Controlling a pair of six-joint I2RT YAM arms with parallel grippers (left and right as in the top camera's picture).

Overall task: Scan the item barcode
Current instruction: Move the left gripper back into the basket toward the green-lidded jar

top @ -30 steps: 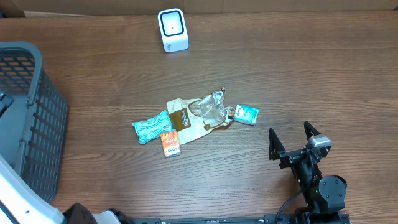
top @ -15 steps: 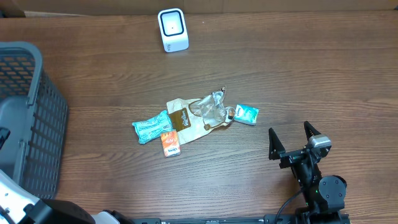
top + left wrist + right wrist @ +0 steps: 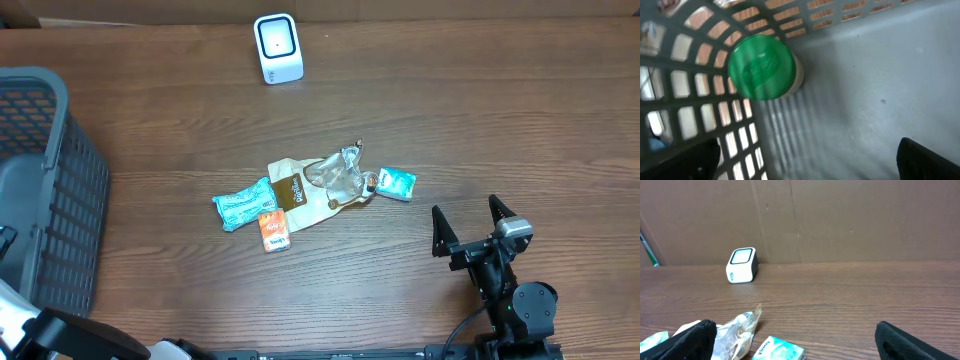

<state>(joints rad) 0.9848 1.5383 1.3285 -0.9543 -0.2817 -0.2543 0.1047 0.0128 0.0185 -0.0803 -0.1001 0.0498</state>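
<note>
Overhead view
- Scanner: the white scanner (image 3: 278, 48) is seen standing at the far edge of the table (image 3: 500, 120).
- Pile: a teal packet (image 3: 243, 204), an orange box (image 3: 273, 231), a brown bag (image 3: 292, 190), a clear wrapper (image 3: 340, 175) and a teal box (image 3: 396, 183) are seen lying close together in the middle, well apart from the scanner.
- Basket: the grey basket (image 3: 60, 150) is set at the left side.
- Right gripper: the right gripper (image 3: 466, 212) is held wide open near the pile, and nothing is held in it.
- Left arm: only a bit of the left arm (image 3: 60, 335) is seen, low down by the basket.

Left wrist view
- Left gripper: the left gripper (image 3: 809, 150) is held wide open inside the basket, and nothing is held in it.
- Green tub: a green tub (image 3: 761, 67) is seen lying against the basket wall, apart from the fingers.

Right wrist view
- Ahead: the scanner is seen far across the table. The clear wrapper and the teal box are seen just in front of the open fingers (image 3: 695, 340).

Task
- Now: the green tub is about to be grasped in the basket.
- Left: five things in the pile look not yet scanned. Each must be picked up and shown to the scanner.
</note>
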